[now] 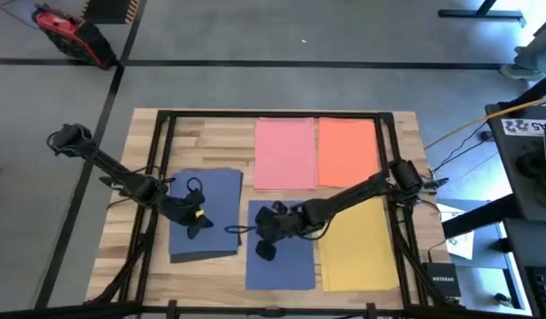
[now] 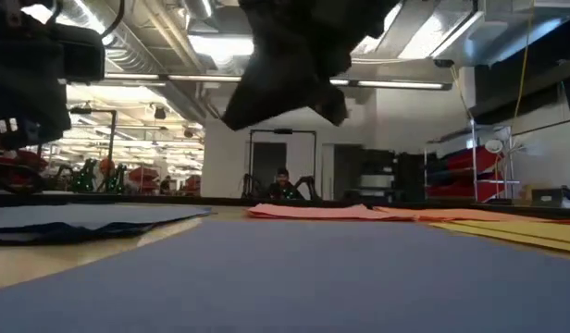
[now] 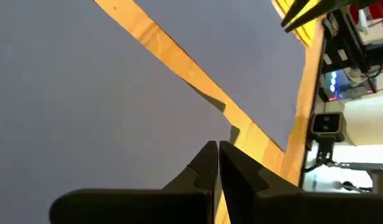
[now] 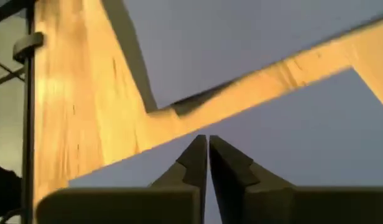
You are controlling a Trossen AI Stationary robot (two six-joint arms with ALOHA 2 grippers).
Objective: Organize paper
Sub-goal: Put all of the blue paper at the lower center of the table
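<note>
Paper sheets (image 1: 285, 152) lie flat on wooden table (image 1: 211, 142). Left gripper (image 1: 198, 220), fingers closed, hovers over blue sheet at 8 o'clock; right gripper (image 1: 266, 232), also closed, hovers over central blue sheet. Black box (image 1: 441, 283) at 4 o'clock reads "NETGEAR".

— What do we see beneath our left gripper (image 1: 198, 219)?
— A blue sheet (image 1: 205, 213), lying flat and slightly skewed.
— And at the right gripper (image 1: 266, 232)?
— A second blue sheet (image 1: 282, 257) below it, a yellow sheet (image 1: 360, 248) just beside, and pink (image 1: 284, 152) and orange-red (image 1: 347, 151) sheets side by side beyond.
</note>
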